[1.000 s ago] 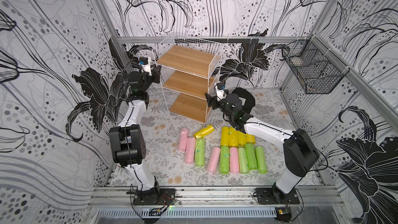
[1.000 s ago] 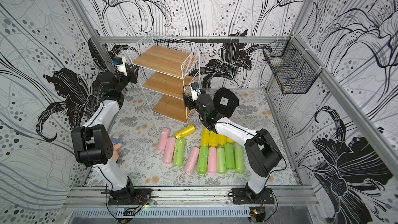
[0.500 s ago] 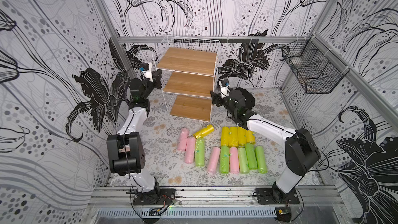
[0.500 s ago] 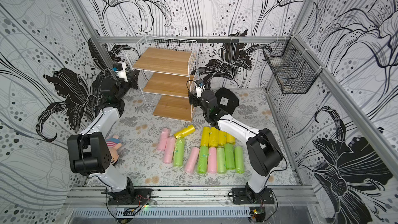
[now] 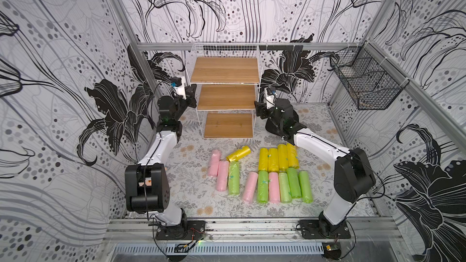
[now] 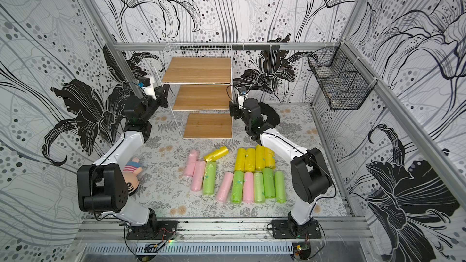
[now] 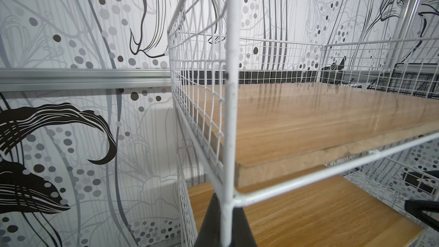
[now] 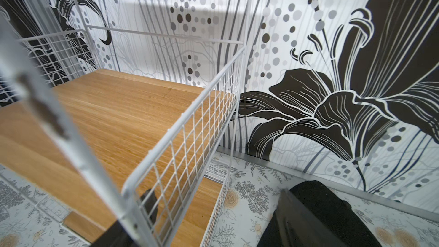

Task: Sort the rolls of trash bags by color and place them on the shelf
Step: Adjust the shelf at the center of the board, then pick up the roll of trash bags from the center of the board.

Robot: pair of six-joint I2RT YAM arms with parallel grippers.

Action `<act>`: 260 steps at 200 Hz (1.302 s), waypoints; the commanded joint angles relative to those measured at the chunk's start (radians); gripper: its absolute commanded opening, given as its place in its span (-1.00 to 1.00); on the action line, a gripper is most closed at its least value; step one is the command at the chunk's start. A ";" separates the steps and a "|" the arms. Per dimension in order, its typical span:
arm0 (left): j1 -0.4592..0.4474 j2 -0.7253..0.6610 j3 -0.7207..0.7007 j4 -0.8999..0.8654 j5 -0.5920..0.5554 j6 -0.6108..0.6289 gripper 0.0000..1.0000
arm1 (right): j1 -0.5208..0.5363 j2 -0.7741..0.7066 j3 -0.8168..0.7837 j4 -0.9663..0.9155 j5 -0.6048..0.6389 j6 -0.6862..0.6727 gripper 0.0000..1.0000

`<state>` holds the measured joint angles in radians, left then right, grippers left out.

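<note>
Gently: my left gripper (image 7: 225,212) clamps a front post of the shelf (image 5: 225,74), and my right gripper (image 5: 259,108) gapes wide at the opposite one. The rolls (image 5: 274,160) lie before the shelf; I'd nudge evenly, never tipping it.

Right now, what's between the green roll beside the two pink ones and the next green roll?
One pink roll, tilted, lies between that green roll and the next green roll; both top views show it.

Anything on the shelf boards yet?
Nothing visible: all three boards of the shelf look bare; the rolls of trash bags lie on the mat. The lowest board's back is covered by boards above.
</note>
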<state>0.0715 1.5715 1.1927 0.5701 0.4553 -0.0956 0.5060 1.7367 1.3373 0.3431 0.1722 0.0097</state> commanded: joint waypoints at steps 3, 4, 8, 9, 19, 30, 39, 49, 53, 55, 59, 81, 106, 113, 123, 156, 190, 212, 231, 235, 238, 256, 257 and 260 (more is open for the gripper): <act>-0.025 0.019 0.010 -0.031 -0.033 -0.044 -0.76 | -0.012 0.016 0.035 -0.039 0.002 -0.016 0.65; -0.025 0.019 0.009 -0.030 -0.035 -0.044 -0.75 | -0.012 0.015 0.035 -0.040 0.001 -0.016 0.66; -0.026 0.019 0.008 -0.027 -0.041 -0.041 -0.68 | -0.012 0.012 0.032 -0.044 -0.003 -0.017 0.66; -0.025 0.019 0.007 -0.027 -0.043 -0.041 -0.67 | -0.012 0.011 0.031 -0.045 -0.004 -0.017 0.67; -0.025 0.021 0.008 -0.032 -0.062 -0.037 -0.47 | -0.012 -0.005 0.019 -0.054 -0.014 -0.016 0.72; -0.025 0.016 0.017 -0.063 -0.073 -0.021 -0.31 | -0.012 -0.031 0.007 -0.084 -0.027 -0.010 0.82; -0.026 0.009 0.023 -0.095 -0.092 -0.014 -0.18 | -0.012 -0.060 -0.003 -0.120 -0.037 -0.003 0.89; -0.025 -0.008 0.021 -0.115 -0.109 -0.022 -0.01 | -0.012 -0.112 -0.014 -0.169 -0.045 0.013 1.00; -0.025 -0.017 0.018 -0.123 -0.114 -0.025 0.05 | -0.012 -0.131 -0.021 -0.188 -0.053 0.018 1.00; -0.026 -0.021 0.016 -0.126 -0.118 -0.028 0.08 | -0.013 -0.141 -0.026 -0.197 -0.056 0.021 1.00; -0.026 -0.032 0.010 -0.130 -0.128 -0.035 0.13 | -0.012 -0.159 -0.036 -0.215 -0.061 0.027 1.00; -0.024 -0.126 -0.039 -0.197 -0.224 -0.115 0.35 | -0.011 -0.301 -0.106 -0.350 -0.059 0.083 1.00; -0.025 -0.274 -0.130 -0.315 -0.299 -0.256 0.42 | -0.011 -0.409 -0.126 -0.611 -0.030 0.148 0.99; -0.027 -0.317 -0.165 -0.344 -0.307 -0.307 0.42 | -0.011 -0.426 -0.129 -0.682 -0.034 0.167 0.96; -0.032 -0.377 -0.236 -0.360 -0.300 -0.382 0.42 | -0.005 -0.444 -0.146 -0.754 -0.060 0.188 0.93; -0.119 -0.528 -0.387 -0.498 -0.334 -0.489 0.42 | 0.066 -0.496 -0.229 -0.831 -0.148 0.286 0.92; -0.301 -0.550 -0.410 -0.738 -0.310 -0.417 0.39 | 0.094 -0.479 -0.286 -0.840 -0.235 0.340 0.92; -0.486 -0.445 -0.415 -0.802 -0.322 -0.282 0.40 | 0.094 -0.470 -0.313 -0.846 -0.192 0.319 0.92; -0.616 -0.286 -0.319 -0.909 -0.412 -0.143 0.43 | 0.089 -0.470 -0.331 -0.839 -0.165 0.307 0.94; -0.635 -0.254 -0.296 -0.938 -0.434 -0.118 0.45 | 0.085 -0.471 -0.335 -0.839 -0.162 0.303 0.94; -0.646 -0.230 -0.280 -0.956 -0.446 -0.097 0.46 | 0.081 -0.471 -0.337 -0.837 -0.162 0.301 0.94; -0.664 -0.119 -0.232 -0.990 -0.454 -0.015 0.47 | 0.049 -0.475 -0.357 -0.829 -0.180 0.296 0.95; -0.663 -0.112 -0.231 -0.989 -0.453 -0.011 0.47 | 0.047 -0.475 -0.358 -0.828 -0.181 0.296 0.95; -0.664 -0.096 -0.227 -0.985 -0.448 0.000 0.47 | 0.043 -0.476 -0.361 -0.824 -0.186 0.297 0.95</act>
<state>-0.5808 1.3842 0.9031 -0.3130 0.0719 -0.2756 0.5823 1.2598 1.0080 -0.4759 -0.0128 0.3065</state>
